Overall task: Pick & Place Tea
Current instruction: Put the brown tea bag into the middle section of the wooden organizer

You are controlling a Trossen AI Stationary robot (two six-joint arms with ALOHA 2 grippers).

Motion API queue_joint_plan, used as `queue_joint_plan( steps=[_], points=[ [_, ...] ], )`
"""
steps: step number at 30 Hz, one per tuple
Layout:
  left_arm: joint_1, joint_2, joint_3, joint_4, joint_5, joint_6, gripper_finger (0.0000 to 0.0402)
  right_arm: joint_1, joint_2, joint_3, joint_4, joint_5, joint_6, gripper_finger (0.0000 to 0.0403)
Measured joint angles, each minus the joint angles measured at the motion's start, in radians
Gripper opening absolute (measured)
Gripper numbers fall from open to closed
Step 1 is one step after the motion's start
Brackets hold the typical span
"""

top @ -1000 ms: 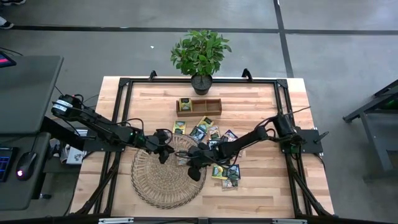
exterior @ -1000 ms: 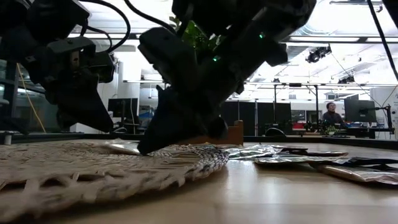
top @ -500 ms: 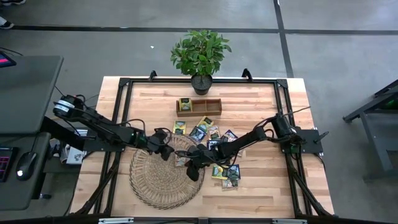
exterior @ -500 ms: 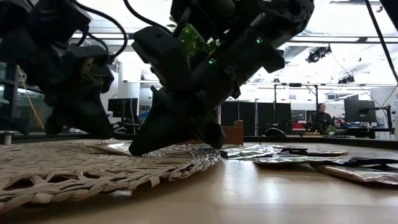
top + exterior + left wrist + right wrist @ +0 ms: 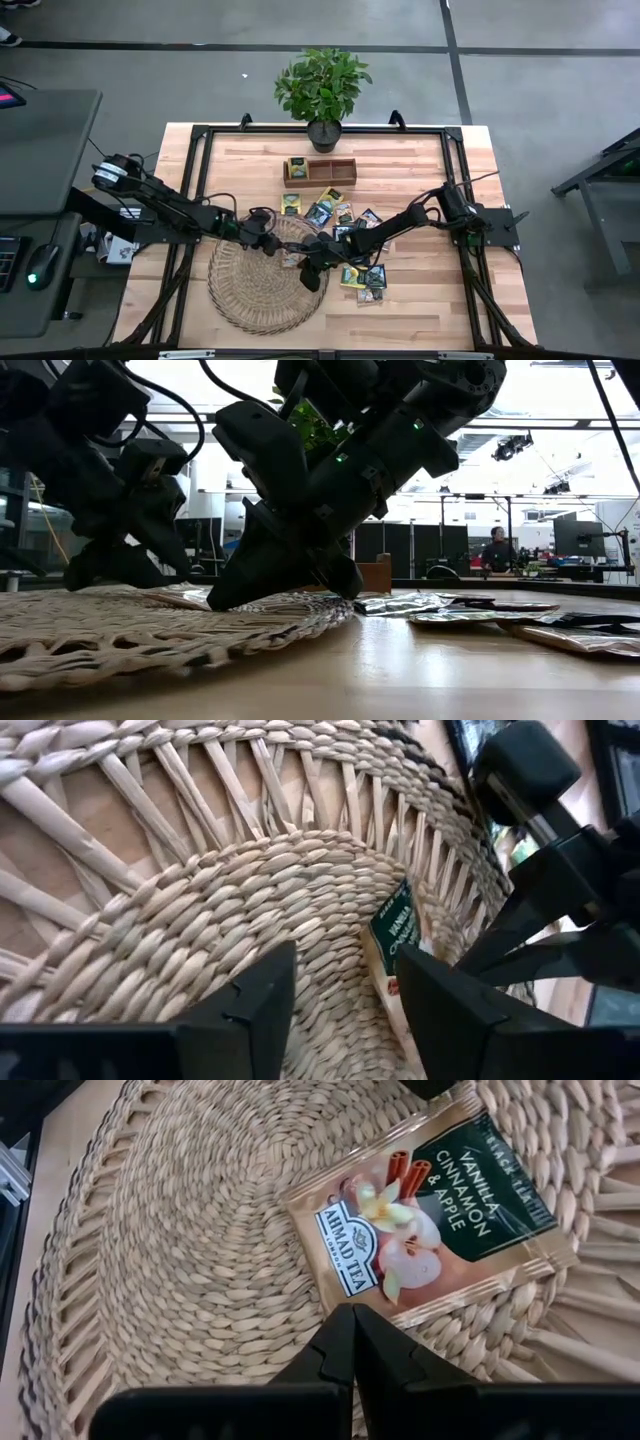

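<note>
One tan tea sachet [image 5: 430, 1220], printed with vanilla, cinnamon and apple, lies flat on the far right part of the round wicker mat [image 5: 250, 292]. It also shows in the left wrist view as a sachet [image 5: 398, 928]. Several more sachets [image 5: 362, 272] lie on the table right of the mat. My left gripper [image 5: 270, 245] stands open low over the mat's far part, beside that sachet. My right gripper [image 5: 306, 280] is shut, its tips down at the sachet's edge. My right gripper's shut fingertips [image 5: 352, 1325] come slanting down from the table's right side onto the mat at the sachet's pale edge [image 5: 345, 1295]. The sachet lies flat on the weave. Whether the tips press the sachet or only the mat I cannot tell.
A small wooden tray [image 5: 320, 183] with a yellow-green sachet in its left compartment stands at the far middle, and a potted plant [image 5: 322, 90] behind it. The black frame rails [image 5: 200, 180] border the table. Bare wood lies near the front right corner.
My left gripper has opened and sunk closer to the mat. My right gripper has stayed shut at the mat's right part.
</note>
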Motion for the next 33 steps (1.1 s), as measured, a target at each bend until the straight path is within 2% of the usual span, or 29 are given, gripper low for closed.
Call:
queue_joint_plan(
  steps=[12, 19, 22, 28, 33],
  points=[
    [0.001, 0.093, 0.059, 0.045, 0.014, 0.000, 0.0182, 0.000, 0.000, -0.001, 0.002, 0.005, 0.003, 0.0000],
    [0.001, 0.097, 0.068, 0.039, 0.020, -0.009, 0.0178, 0.000, 0.000, -0.001, 0.001, 0.008, 0.001, 0.0000],
    [0.001, 0.098, 0.068, 0.038, 0.036, -0.026, 0.0158, 0.000, 0.000, -0.001, 0.001, 0.011, 0.001, 0.0000],
    [-0.001, 0.098, 0.068, 0.036, 0.150, -0.029, 0.0086, 0.000, 0.001, -0.001, 0.001, 0.020, 0.001, 0.0000],
    [-0.001, 0.098, 0.068, 0.034, 0.159, -0.029, 0.0024, 0.000, 0.001, -0.001, 0.001, 0.023, 0.000, 0.0000]
  ],
)
